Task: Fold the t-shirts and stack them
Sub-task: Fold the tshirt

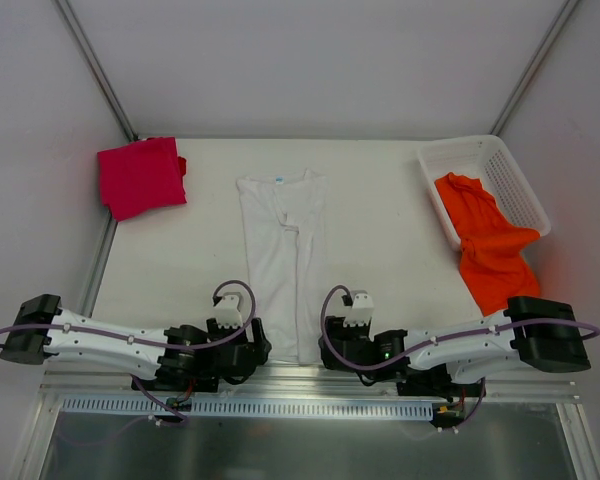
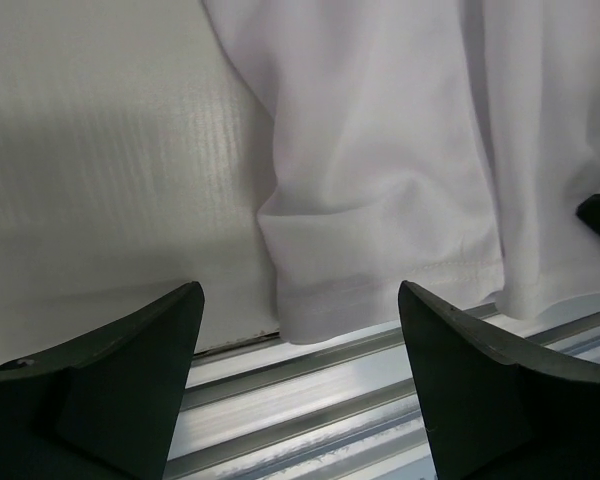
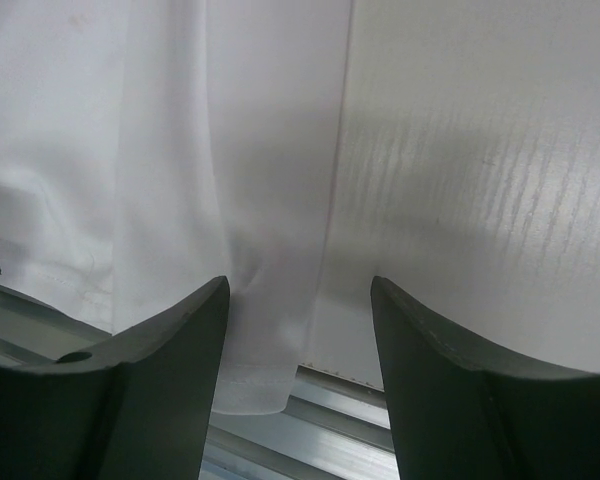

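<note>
One lattice basket (image 1: 502,166) is seen at the far right of the table (image 1: 380,215). The orange t-shirt (image 1: 492,255) lies partly inside it and is spilled over its near rim onto the tabletop, close to the right arm.

Three t-shirts are counted. The orange one is at the basket, and the magenta t-shirt (image 1: 140,178) is folded flat at the far left corner. The white t-shirt (image 1: 283,262) is laid lengthwise down the middle with both sides folded inward.

Two grippers are shown low at the near edge. The left gripper (image 1: 258,352) (image 2: 298,302) and the right gripper (image 1: 327,352) (image 3: 298,290) are each spread wide with nothing grasped, one at each corner of the white hem.

That hem is draped just past the table's near edge onto the metal rail (image 1: 310,378). Bare tabletop is left on both sides of the white shirt.
</note>
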`<action>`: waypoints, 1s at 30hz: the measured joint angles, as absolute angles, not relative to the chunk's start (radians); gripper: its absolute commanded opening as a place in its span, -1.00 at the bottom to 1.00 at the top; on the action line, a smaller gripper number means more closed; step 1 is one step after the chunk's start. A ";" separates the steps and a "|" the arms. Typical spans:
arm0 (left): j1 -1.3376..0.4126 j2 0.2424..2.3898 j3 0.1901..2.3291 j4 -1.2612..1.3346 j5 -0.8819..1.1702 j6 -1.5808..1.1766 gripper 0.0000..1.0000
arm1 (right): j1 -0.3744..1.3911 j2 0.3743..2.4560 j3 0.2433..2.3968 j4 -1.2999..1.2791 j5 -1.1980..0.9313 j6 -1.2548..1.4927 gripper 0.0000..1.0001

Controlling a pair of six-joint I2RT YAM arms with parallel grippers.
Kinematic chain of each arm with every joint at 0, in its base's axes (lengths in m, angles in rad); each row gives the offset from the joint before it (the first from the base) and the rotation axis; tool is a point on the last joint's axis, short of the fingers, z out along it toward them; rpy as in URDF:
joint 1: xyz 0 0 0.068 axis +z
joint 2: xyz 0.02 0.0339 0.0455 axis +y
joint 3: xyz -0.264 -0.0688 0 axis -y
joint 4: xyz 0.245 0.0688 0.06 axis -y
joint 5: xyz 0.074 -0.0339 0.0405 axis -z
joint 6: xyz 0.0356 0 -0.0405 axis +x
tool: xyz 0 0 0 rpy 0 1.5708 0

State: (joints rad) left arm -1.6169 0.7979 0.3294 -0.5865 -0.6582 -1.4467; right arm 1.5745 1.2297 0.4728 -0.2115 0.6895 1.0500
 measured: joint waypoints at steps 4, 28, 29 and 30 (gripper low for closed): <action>-1.617 0.752 0.276 -0.462 -0.680 -1.427 0.65 | 1.575 1.246 0.473 -0.177 0.684 1.048 0.15; -1.615 0.877 0.195 -0.148 -0.638 -1.398 -1.00 | 1.575 1.285 0.472 -0.087 0.647 1.055 -0.99; -1.615 0.878 0.197 -0.149 -0.636 -1.398 -1.00 | 1.575 1.285 0.472 -0.091 0.647 1.055 -0.99; -1.615 0.878 0.202 -0.155 -0.634 -1.396 -1.00 | 1.575 1.285 0.473 -0.098 0.647 1.054 -0.99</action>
